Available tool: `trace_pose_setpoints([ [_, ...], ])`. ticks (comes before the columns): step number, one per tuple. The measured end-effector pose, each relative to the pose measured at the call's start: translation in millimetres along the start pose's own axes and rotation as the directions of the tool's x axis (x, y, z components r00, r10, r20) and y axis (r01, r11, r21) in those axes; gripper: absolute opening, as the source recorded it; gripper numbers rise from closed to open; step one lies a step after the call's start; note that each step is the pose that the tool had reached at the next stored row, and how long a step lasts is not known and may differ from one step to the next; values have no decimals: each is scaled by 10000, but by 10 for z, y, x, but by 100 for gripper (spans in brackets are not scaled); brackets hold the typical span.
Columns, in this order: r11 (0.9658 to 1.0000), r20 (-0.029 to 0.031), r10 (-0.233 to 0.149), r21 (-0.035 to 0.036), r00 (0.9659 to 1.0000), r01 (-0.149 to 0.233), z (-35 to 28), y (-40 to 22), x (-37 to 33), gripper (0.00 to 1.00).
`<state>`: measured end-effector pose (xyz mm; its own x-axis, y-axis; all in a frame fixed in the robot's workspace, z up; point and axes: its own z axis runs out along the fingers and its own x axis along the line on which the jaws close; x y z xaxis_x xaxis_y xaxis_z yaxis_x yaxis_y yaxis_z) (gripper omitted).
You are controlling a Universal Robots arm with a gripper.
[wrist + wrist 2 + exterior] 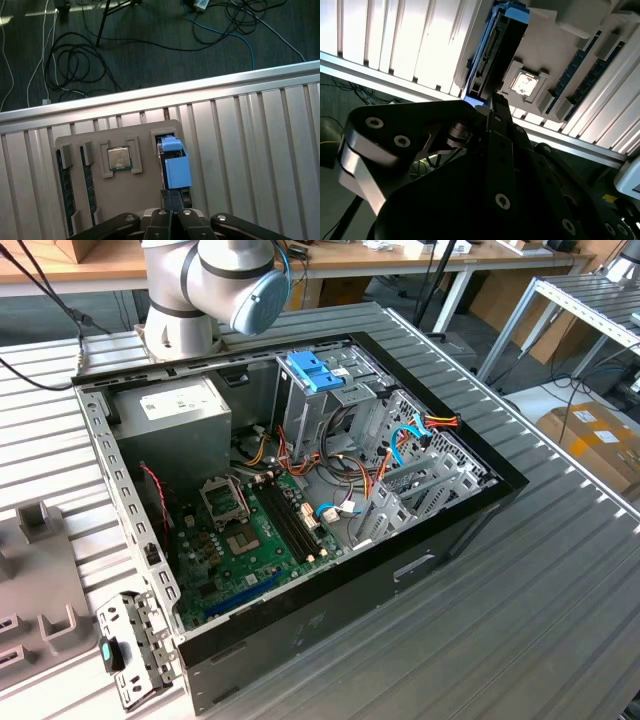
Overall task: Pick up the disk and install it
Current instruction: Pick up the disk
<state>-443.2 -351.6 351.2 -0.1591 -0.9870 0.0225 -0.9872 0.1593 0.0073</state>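
The disk [175,167] stands on edge in a slot along one side of the tray [145,185], with its blue rail uppermost; in the second wrist view the disk [502,45] shows its thin edge and blue rail. The tray is a grey moulded holder lying flat on the ribbed table [260,140], close to the table's edge rail, with the floor and loose cables [75,65] beyond. A square pocket just beside the disk slot holds a CPU [119,158], lying flat, also seen in the second wrist view [523,83]. On the far side of the CPU from the disk, two narrow slots each hold a memory stick [65,185] on edge. The gripper [175,197] hangs at the end of the disk that lies farther from the table's edge; it is closed and not clamped on the disk; whether it touches the disk cannot be told. In the exterior view an open case [330,590] lies on its side on the table. It contains a motherboard [240,540], a power supply [175,410] in the corner nearest the arm [215,280], a drive cage [340,405] topped by a blue latch [315,370], and loose wiring between them.
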Motion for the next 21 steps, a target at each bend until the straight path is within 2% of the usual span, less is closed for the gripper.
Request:
trace_pose_setpoints([
  [7,9993,13,-345,124,9994,344,6,-3,-11,11],
  [9,9993,14,-353,126,9994,353,10,-8,-12,11],
  [14,9992,13,-371,127,9993,371,24,-72,-22,11],
  [21,9991,13,-401,128,9992,400,59,-103,-28,11],
])
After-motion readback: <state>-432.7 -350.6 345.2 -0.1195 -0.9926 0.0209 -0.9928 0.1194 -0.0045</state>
